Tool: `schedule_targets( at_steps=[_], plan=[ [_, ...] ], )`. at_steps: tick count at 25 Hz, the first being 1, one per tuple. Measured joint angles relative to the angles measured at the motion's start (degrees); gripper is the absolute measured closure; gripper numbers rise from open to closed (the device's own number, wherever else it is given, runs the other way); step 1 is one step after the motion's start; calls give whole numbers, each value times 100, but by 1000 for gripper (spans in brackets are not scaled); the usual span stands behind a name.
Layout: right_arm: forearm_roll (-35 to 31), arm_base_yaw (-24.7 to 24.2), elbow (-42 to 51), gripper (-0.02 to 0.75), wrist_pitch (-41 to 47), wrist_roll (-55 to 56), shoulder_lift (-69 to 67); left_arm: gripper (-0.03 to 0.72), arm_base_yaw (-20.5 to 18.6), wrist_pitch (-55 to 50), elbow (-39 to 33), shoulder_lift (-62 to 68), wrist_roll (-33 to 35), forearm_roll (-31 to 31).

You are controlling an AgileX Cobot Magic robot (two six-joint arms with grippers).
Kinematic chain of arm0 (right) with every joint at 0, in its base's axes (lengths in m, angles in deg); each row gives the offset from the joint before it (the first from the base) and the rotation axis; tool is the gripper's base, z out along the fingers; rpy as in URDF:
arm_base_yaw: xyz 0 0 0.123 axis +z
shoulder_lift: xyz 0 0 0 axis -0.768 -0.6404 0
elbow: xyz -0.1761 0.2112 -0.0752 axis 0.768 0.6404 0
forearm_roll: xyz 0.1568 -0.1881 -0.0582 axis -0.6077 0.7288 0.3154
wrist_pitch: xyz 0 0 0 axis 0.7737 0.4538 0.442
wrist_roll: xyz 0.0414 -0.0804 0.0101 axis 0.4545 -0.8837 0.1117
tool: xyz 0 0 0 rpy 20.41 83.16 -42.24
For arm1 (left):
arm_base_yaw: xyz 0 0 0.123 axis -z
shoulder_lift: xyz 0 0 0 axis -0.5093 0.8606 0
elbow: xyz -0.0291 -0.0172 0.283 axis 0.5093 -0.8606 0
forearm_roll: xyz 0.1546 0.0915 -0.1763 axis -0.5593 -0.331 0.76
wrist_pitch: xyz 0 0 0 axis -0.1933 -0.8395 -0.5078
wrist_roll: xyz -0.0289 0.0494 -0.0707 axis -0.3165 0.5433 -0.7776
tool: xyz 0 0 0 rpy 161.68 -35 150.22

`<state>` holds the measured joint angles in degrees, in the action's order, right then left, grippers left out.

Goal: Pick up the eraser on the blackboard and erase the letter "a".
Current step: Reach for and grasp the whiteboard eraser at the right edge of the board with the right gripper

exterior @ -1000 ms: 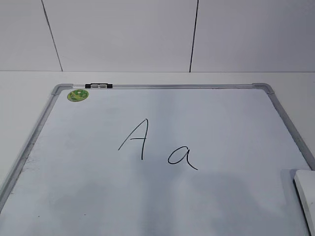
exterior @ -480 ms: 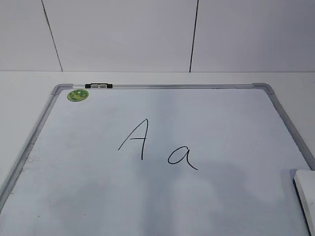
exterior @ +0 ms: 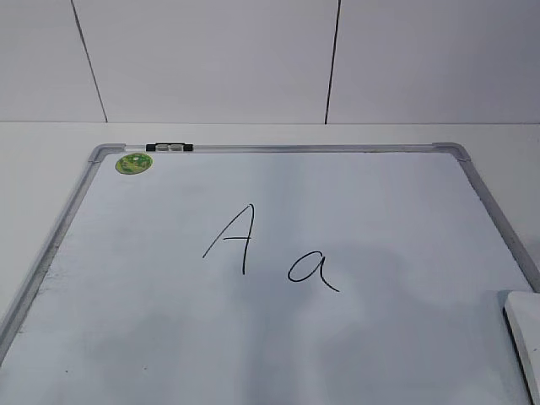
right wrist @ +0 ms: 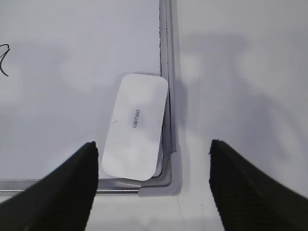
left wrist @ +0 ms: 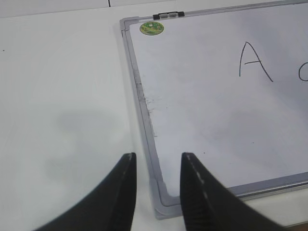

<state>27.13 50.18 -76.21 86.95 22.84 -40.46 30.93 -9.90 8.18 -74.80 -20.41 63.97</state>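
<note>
The eraser [right wrist: 135, 126] lies in a corner of the blackboard [exterior: 278, 150]. The right gripper [right wrist: 153, 187] hangs above it, fingers wide apart. The left gripper [left wrist: 158, 190] has a small gap.

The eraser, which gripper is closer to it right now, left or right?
Right. The right gripper hangs open directly above the eraser at the blackboard's near right corner; the left gripper sits over the opposite near corner.

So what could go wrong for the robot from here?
The eraser lies tight in the blackboard's corner, against the frame, so the open right gripper might catch the frame. The letter "a" sits close beside the capital "A", so a wide wipe could smudge that too.
</note>
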Motion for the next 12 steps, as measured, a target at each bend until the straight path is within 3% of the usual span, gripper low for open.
schedule_targets(
  at_steps=[12],
  plan=[
    [103,0,-56,164,-426,0,-1303,454,0,0,0,0,0,173]
  ],
)
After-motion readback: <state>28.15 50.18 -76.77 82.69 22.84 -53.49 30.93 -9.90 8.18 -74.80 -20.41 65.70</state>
